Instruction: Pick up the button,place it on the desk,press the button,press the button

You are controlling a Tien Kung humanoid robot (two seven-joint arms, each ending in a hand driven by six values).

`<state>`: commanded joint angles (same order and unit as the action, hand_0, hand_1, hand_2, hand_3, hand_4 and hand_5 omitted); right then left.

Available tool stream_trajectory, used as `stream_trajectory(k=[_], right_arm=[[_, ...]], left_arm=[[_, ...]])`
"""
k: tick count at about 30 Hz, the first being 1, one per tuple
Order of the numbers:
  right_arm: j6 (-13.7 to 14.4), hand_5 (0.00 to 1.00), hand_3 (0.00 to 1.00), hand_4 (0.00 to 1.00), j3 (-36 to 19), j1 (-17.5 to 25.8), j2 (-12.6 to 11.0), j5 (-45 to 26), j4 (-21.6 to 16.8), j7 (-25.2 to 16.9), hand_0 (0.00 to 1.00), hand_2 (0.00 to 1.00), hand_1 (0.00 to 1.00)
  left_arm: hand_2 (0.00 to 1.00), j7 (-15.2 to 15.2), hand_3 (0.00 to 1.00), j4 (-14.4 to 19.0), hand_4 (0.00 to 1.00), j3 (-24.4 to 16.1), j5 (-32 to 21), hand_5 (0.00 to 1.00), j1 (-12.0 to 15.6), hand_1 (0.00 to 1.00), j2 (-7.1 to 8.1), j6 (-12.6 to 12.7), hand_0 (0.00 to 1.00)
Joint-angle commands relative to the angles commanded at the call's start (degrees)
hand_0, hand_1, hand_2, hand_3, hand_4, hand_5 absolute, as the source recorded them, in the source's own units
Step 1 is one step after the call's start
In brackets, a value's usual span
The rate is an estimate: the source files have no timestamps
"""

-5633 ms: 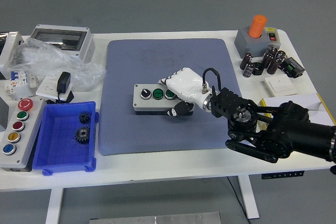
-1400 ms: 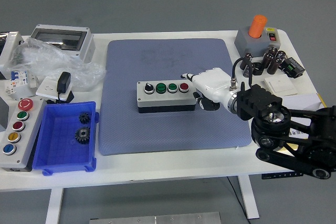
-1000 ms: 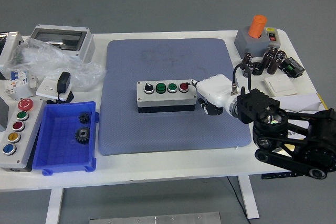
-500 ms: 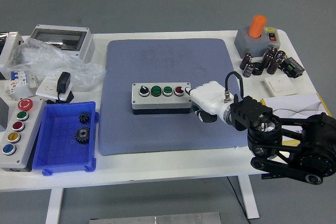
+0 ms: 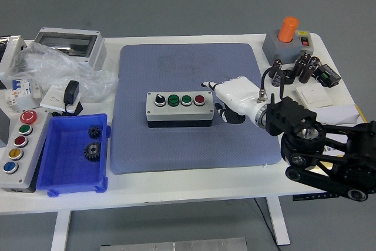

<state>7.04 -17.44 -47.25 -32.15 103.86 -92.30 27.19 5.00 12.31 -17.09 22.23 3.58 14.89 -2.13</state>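
Note:
A grey button box (image 5: 179, 109) with a black selector knob, two green buttons and a red button lies on the blue mat (image 5: 191, 103) in the middle of the table. My right hand (image 5: 230, 96), white on a black arm, is just to the right of the box. One finger (image 5: 208, 85) is stretched out above and beside the box's right end, and the other fingers are curled. It holds nothing. The left arm is out of view.
A blue bin (image 5: 73, 154) with two gears stands at the front left, with a larger button panel (image 5: 19, 145) left of it. A clear-lidded box (image 5: 67, 44), a plastic bag and a plug lie at the back left. An orange-knob unit (image 5: 285, 42), several capacitors (image 5: 292, 70) and a white switch plate (image 5: 312, 96) are at the back right.
The button box has shifted left on the mat since one second ago. My right hand pushed against its right end, then drew back up and to the right, off the box.

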Motion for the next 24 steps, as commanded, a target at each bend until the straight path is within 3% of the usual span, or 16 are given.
stream_trajectory(k=[5,9,10,14,15,17,20,21,24], right_arm=[[6.27,0.002,0.924,0.337,-8.14,5.49,-3.07,-3.6,-1.89,-6.16,0.332,0.248,0.354],[11.45,0.002,0.924,0.337,-14.74,10.04,-2.27,-7.8,-0.09,-11.34,0.332,0.248,0.354],[13.32,0.149,0.861,0.66,-17.4,11.79,-1.31,-9.58,0.85,-13.55,0.283,0.31,0.37],[18.8,0.149,0.861,0.66,-25.8,18.0,2.65,-17.41,4.64,-21.7,0.283,0.31,0.37],[19.75,0.256,0.789,0.81,-27.86,19.49,3.42,-19.47,5.52,-23.76,0.457,0.626,0.52],[20.08,0.256,0.789,0.81,-32.4,22.95,4.75,-24.14,7.74,-28.42,0.457,0.626,0.52],[18.0,0.256,0.789,0.81,-38.14,27.62,5.45,-31.02,10.82,-35.3,0.457,0.626,0.52],[17.12,0.592,0.8,0.939,-39.86,29.03,5.55,-33.42,11.59,-37.7,0.75,0.769,0.723],[15.03,0.592,0.8,0.939,-44.22,32.35,6.09,-39.96,13.1,-44.22,0.75,0.769,0.723]], left_arm=[[0.609,0.01,0.629,0.02,0.784,-0.03,0.07,0.392,-0.01,0.693,-0.07,0.01,0.643],[0.609,0.07,0.629,0.02,0.784,0.29,-0.07,0.392,0.05,0.693,-0.3,0.1,0.643],[0.61,0.1,0.629,0.03,0.783,0.3,-0.01,0.393,0.0,0.693,-0.36,0.16,0.643],[0.61,0.15,0.629,0.08,0.783,-0.06,0.39,0.393,-0.39,0.693,-0.48,0.44,0.643],[0.609,0.17,0.629,0.08,0.783,-0.11,0.43,0.392,-0.47,0.693,-0.5,0.5,0.644],[0.609,0.34,0.629,0.08,0.783,-0.3,0.57,0.392,-0.7,0.693,-0.5,0.64,0.644],[0.609,0.6,0.629,0.06,0.783,-0.56,0.71,0.392,-1.06,0.693,-0.27,0.87,0.644],[0.609,0.71,0.628,0.05,0.782,-0.54,0.75,0.392,-1.2,0.692,-0.15,0.94,0.643],[0.609,0.96,0.628,0.04,0.782,-0.34,0.76,0.392,-1.57,0.692,0.21,1.01,0.643]])
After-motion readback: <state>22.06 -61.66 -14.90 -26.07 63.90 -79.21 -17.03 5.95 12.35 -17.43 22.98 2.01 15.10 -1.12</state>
